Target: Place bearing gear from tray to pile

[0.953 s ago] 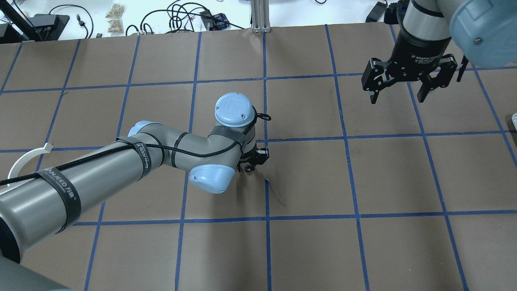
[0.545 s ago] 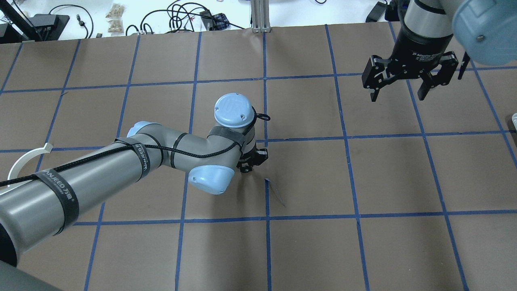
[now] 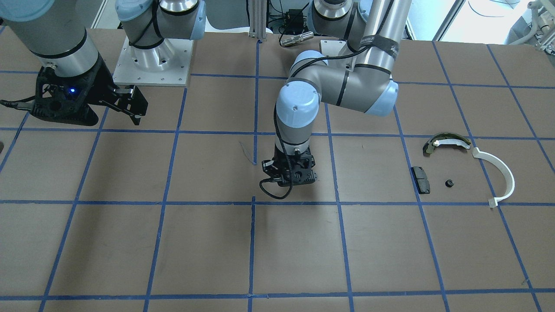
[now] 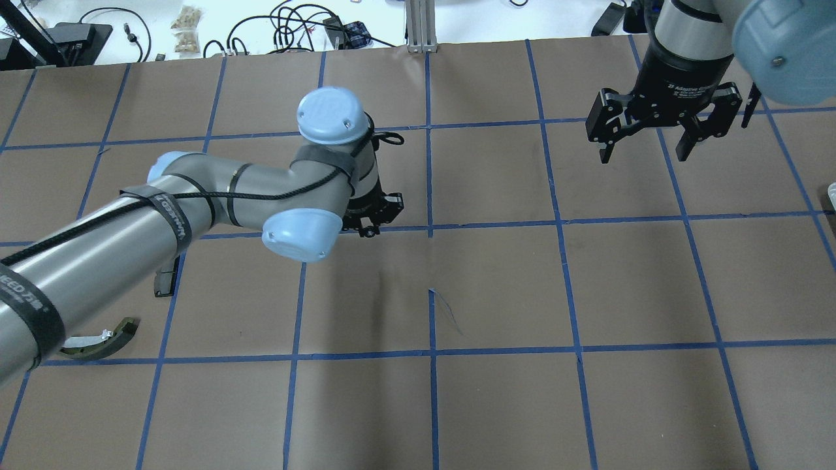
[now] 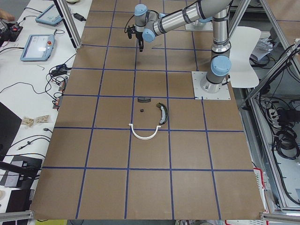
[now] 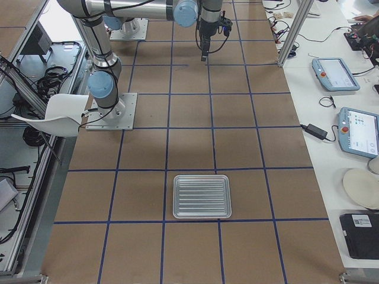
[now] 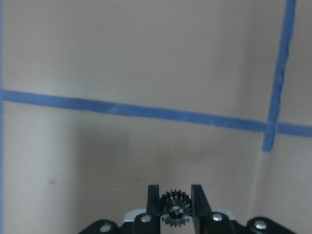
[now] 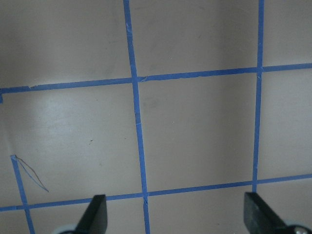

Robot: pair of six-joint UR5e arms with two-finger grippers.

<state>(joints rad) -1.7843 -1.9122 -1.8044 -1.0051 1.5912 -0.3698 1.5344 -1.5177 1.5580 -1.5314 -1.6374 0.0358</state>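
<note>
The left gripper (image 7: 175,196) is clenched on the small black bearing gear (image 7: 176,214) and hangs above the desk (image 3: 130,247) near its middle. It is well apart from the pile: a black rectangular pad (image 3: 421,179), a white half-ring (image 3: 508,173), an olive-and-white curved piece (image 3: 446,141) and a tiny black part (image 3: 449,183), perhaps another gear. The right gripper (image 4: 643,156) hangs spread wide, grasping nothing. The ribbed metal tray (image 6: 201,196) lies toward the desk's right end.

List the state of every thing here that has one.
left tool, shut on the bearing gear.
bearing gear, gripped between the left tool's fingers.
right tool, open, empty.
tray, empty.
pile, loose parts lying flat: white half-ring, olive-and-white curved piece, black pad, small black part.
</note>
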